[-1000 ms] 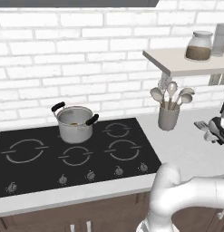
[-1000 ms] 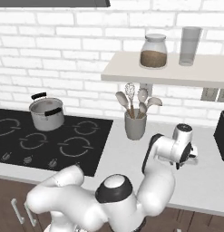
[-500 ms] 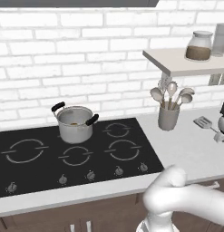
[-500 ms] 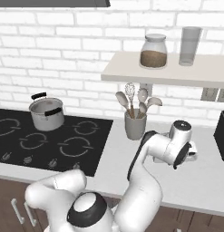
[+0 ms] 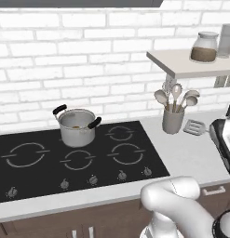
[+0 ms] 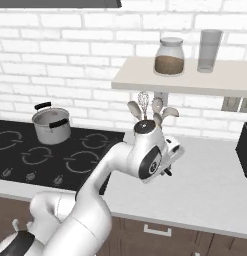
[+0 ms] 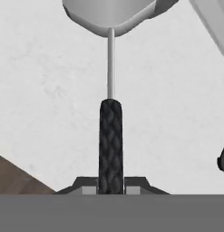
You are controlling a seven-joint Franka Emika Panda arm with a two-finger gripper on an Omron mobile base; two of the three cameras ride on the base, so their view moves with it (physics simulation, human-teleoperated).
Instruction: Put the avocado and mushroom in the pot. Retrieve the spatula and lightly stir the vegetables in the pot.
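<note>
The steel pot [image 5: 77, 126] with black side handles stands on the back middle burner of the hob, also at the left in the right base view [image 6: 52, 125]; something small and brownish lies inside, too small to name. In the hand view my gripper [image 7: 110, 186] is shut on the spatula's black handle [image 7: 110, 145], whose thin silver neck runs up to the flat head [image 7: 109, 13] above the pale counter. The slotted spatula head [image 5: 196, 127] shows just right of the utensil cup, with my hand [image 5: 224, 142] at the frame's right edge. The avocado and mushroom are out of view.
A grey utensil cup [image 5: 172, 120] of pale spoons and a whisk stands beside the hob [image 5: 42, 172]. Above it a shelf [image 6: 195, 80] carries a jar [image 6: 169, 56] and a glass [image 6: 210, 50]. A black appliance [image 6: 245, 150] sits at the counter's far right.
My hand has swung left along the counter with the spatula, from near the black appliance to in front of the utensil cup. The pot has stayed put.
</note>
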